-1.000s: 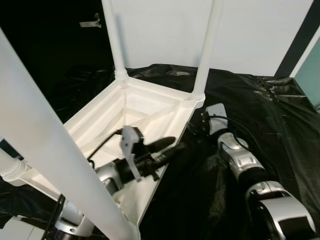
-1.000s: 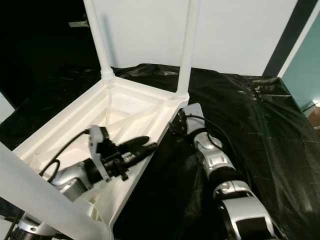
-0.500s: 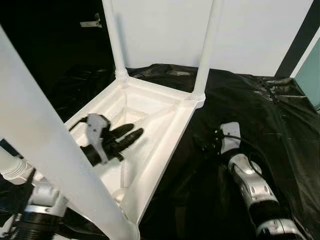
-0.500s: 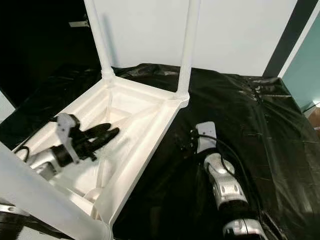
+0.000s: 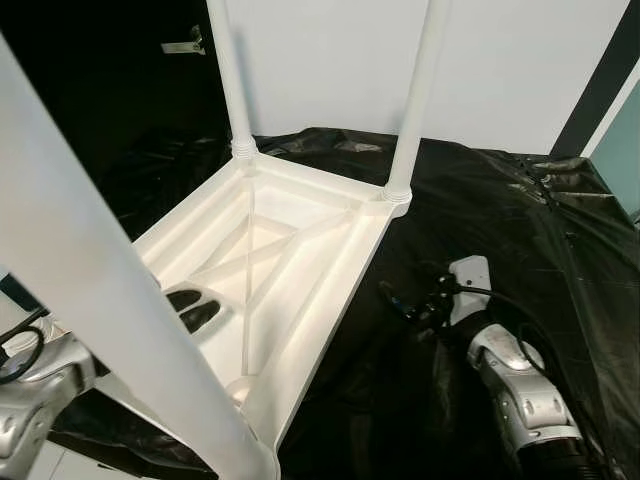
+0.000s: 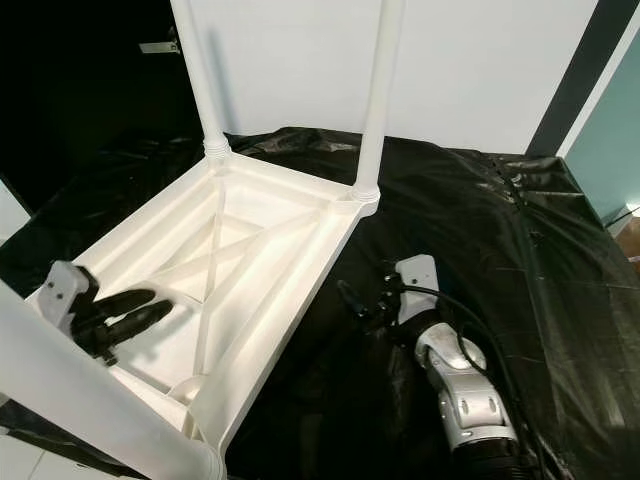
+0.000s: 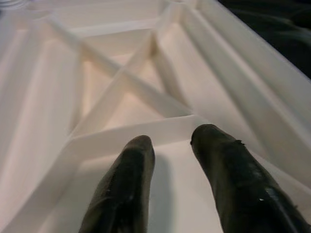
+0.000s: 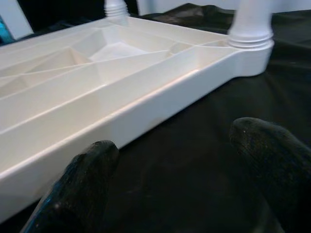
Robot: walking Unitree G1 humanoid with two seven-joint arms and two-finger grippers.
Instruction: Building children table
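A white plastic children's table [image 5: 335, 275] lies upside down on a black sheet, its ribbed underside facing up. Two far legs [image 5: 228, 80] [image 5: 418, 95] stand upright in its far corners. A third leg [image 5: 90, 270] crosses the near left foreground. My left gripper [image 6: 135, 310] hovers over the near left part of the underside, fingers [image 7: 138, 155] a little apart and empty. My right gripper [image 6: 358, 298] is low over the sheet just beside the table's right rim [image 8: 146, 104]. Its fingers [image 8: 92, 165] are wide open and hold nothing.
The black plastic sheet [image 5: 520, 230] is wrinkled and spreads to the right and behind the table. A white wall [image 5: 520, 60] stands close behind the far legs. A dark area lies to the left, and a teal panel [image 5: 625, 150] is at the far right.
My left gripper has drawn back from the table's right rim to the near left of the underside. My right gripper has pulled back from the far right corner toward me.
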